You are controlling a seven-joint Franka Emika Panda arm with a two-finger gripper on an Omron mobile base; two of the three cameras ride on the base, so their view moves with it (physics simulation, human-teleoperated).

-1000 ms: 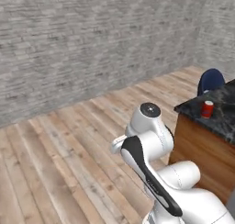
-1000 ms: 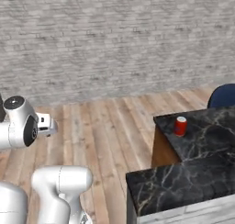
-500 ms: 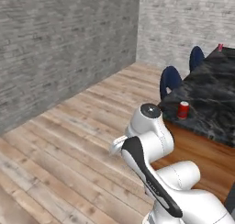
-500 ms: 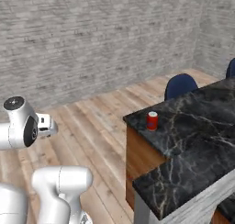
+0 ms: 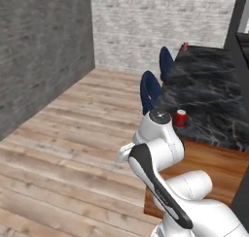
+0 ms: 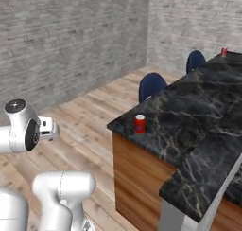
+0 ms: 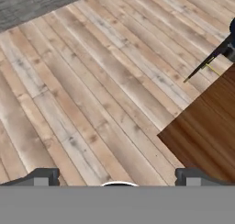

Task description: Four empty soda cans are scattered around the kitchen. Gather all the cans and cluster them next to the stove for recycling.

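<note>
A red soda can stands upright on the black marbled counter, close to the counter's near corner, above its brown wood side panel. In the left base view the same can sits just behind the arm's upper joint, which partly blocks the counter's edge. Two blue chairs stand against the counter's long side, between it and the plank floor. A second red can shows at the counter's far end, near the brick wall. The hand view looks down on floor planks, the wood panel's corner and a dark chair leg. The gripper hangs well apart from the can, its fingertips spread wide, grasping nothing.
</note>
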